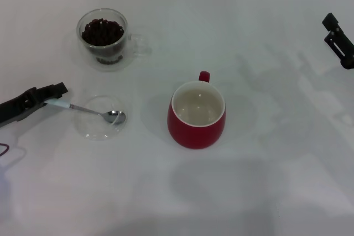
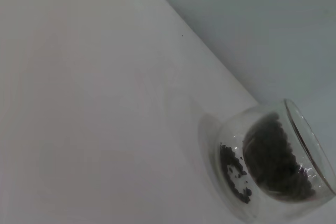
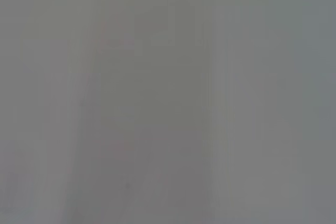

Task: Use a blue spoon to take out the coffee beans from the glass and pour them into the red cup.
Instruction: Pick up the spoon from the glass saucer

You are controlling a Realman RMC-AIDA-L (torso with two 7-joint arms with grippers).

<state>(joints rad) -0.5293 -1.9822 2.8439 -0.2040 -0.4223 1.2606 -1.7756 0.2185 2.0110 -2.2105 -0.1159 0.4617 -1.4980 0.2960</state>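
The blue spoon (image 1: 91,112) lies with its silver bowl over a flat clear dish (image 1: 99,117), its pale handle pointing to the table's left side. My left gripper (image 1: 54,95) reaches in low from the left edge and is closing on the handle's end. Farther back on the left stands the glass (image 1: 105,40), holding a heap of dark coffee beans (image 1: 102,31). The left wrist view shows the glass (image 2: 273,169) and its coffee beans (image 2: 273,156) from close by. The red cup (image 1: 197,115) stands upright in the middle, its cream inside bare. My right gripper (image 1: 338,40) hangs at the far right edge.
The white table (image 1: 265,181) stretches to the front and right of the red cup. The red cup's handle points away from me. The glass's clear handle (image 1: 141,45) points right. The right wrist view shows only a flat grey surface.
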